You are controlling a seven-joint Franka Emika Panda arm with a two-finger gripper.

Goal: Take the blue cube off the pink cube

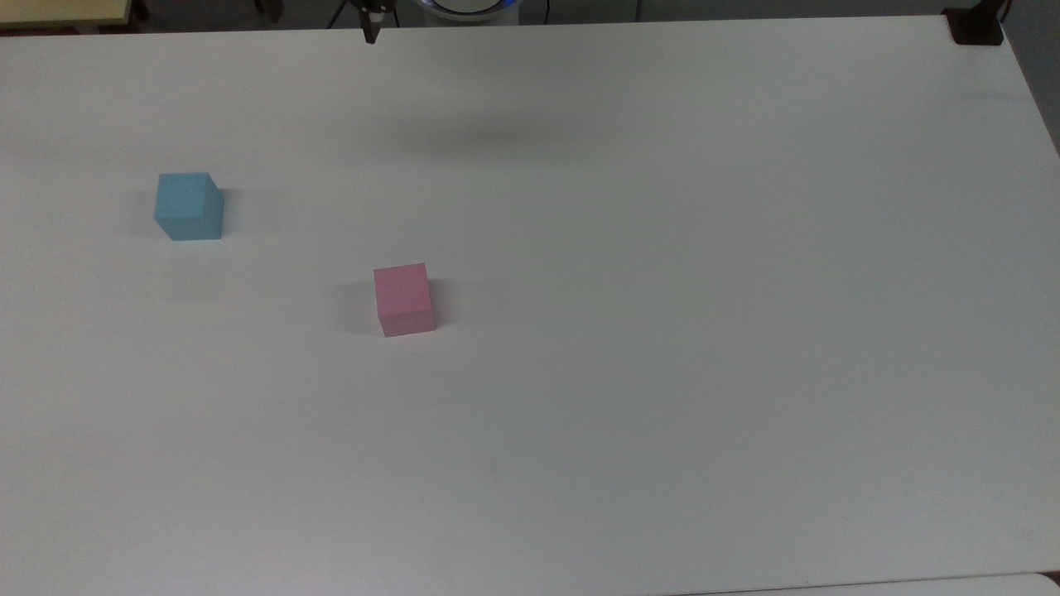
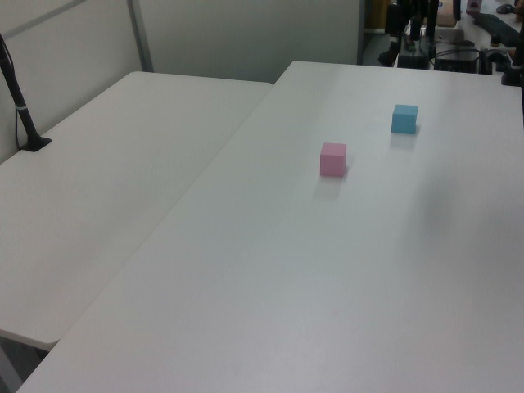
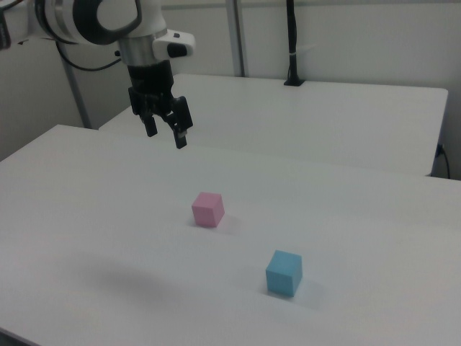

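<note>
Blue cube (image 1: 189, 207): alone on the counter (image 1: 662, 331), well apart from the pink cube (image 1: 404, 300), toward the top view's left.
Tool (image 3: 165, 132): raised above the counter, fingers parted, holding nothing.
Risk: a renewed descent could knock either cube, though the separation looks complete.

From the top view we're looking steeply down on the counter (image 1: 662, 372), the hand (image 1: 370, 33) poking in at the upper edge. Our left view sits low at the counter's far end, facing the hand (image 2: 413, 24). The right view is closer, just across from the hand (image 3: 166, 130). All three share the blue cube (image 3: 284, 273) and pink cube (image 3: 207, 209).
</note>
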